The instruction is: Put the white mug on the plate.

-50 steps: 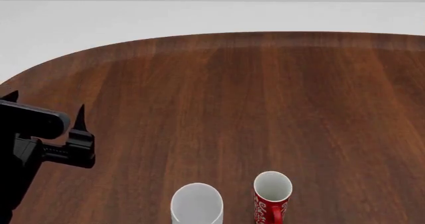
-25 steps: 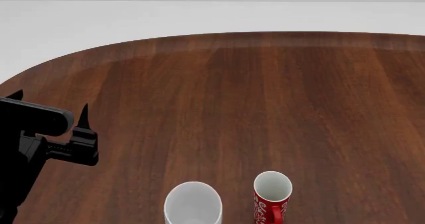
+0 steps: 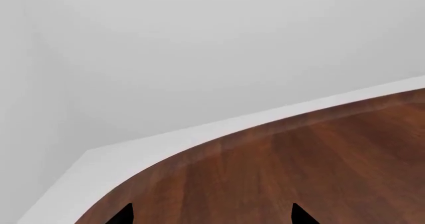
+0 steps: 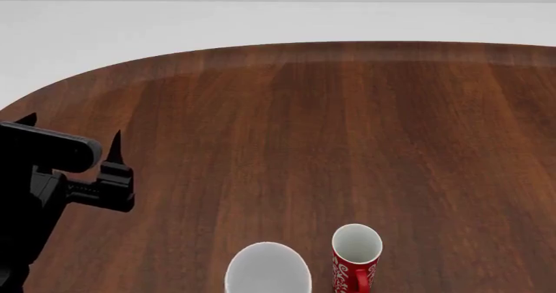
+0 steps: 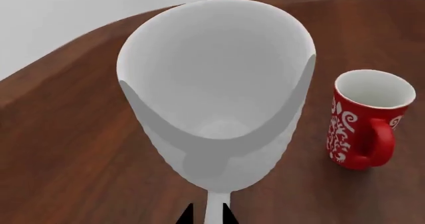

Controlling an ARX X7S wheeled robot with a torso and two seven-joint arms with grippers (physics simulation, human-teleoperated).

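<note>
Since half a second ago the white mug has shifted right and sits closer to the head camera. Left gripper hovers well left, tips spread, empty. Right gripper is pinched on the mug's handle; mouth tilts toward it. Red mug just beside, right. Plate not visible, direction unknown.

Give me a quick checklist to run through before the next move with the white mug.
1. White mug gripped by right gripper: ok, fingertips pinch its handle.
2. Mug off the table: cannot tell.
3. Plate located: not ok, it shows in no view.
4. Red mug apart from the white mug: ok, a gap shows.
5. Left gripper out of the way: ok, open and empty, off to the left.
</note>
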